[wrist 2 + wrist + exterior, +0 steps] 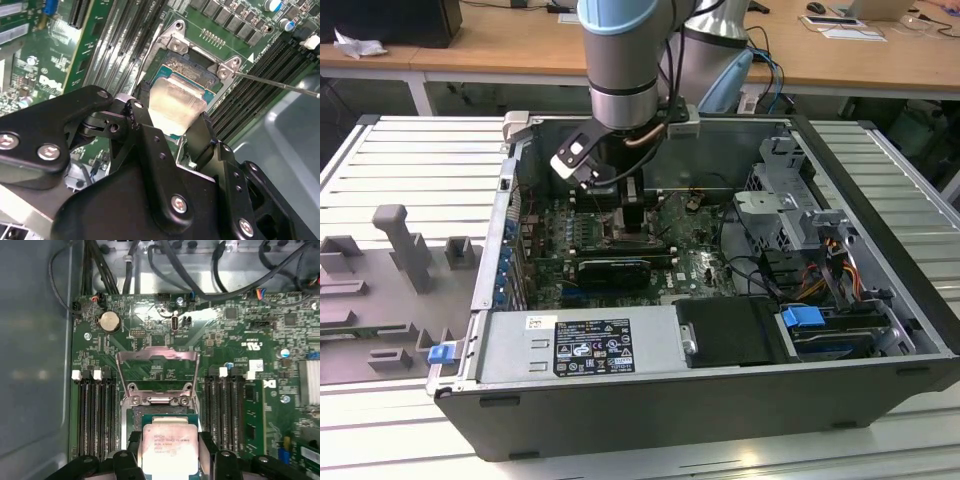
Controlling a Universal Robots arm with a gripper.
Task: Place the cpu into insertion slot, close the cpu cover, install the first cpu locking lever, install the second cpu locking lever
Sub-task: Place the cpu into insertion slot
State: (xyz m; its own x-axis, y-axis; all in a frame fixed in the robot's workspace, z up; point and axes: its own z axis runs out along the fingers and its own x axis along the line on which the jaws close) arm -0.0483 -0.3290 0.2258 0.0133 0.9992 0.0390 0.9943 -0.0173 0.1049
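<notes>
**Item: the cpu** (167, 447). Flat square chip with a pale metal top and a green edge. It is held over the insertion slot (182, 67), inside the open computer case (720, 400). In the second wrist view it covers the slot's near part, and the dark far part shows bare beyond it. It looks slightly tilted there. Whether any edge touches the slot cannot be told.

**Holder: the claw** (170, 442). Black fingers (202, 130) are clamped on two opposite edges of the chip. In the exterior view the arm reaches straight down into the case.

**The cpu cover** (156, 356). Silvery frame, swung up on its hinge beyond the slot and standing open. The green board (150, 320) shows through its cut-out.

**Adjacent.**
- A thin metal rod (280, 84), probably a locking lever, juts out from a slot corner, unlatched.
- Long black memory slots (95, 415) flank the socket on both sides.
- A coin battery (110, 321) sits further off on the board.
- The case stands on a slatted metal table (410, 160).

**Hazards, as judged.**
- A chip lowered tilted or off-square may land on the contacts unevenly and bend them.
- If its corner marks do not match the socket, it will not seat.
- A release before it lies flat may let it slide onto the rim.
- The fingers work close to the socket frame and could catch on it.
- The raised cover could drop if jarred.
</notes>
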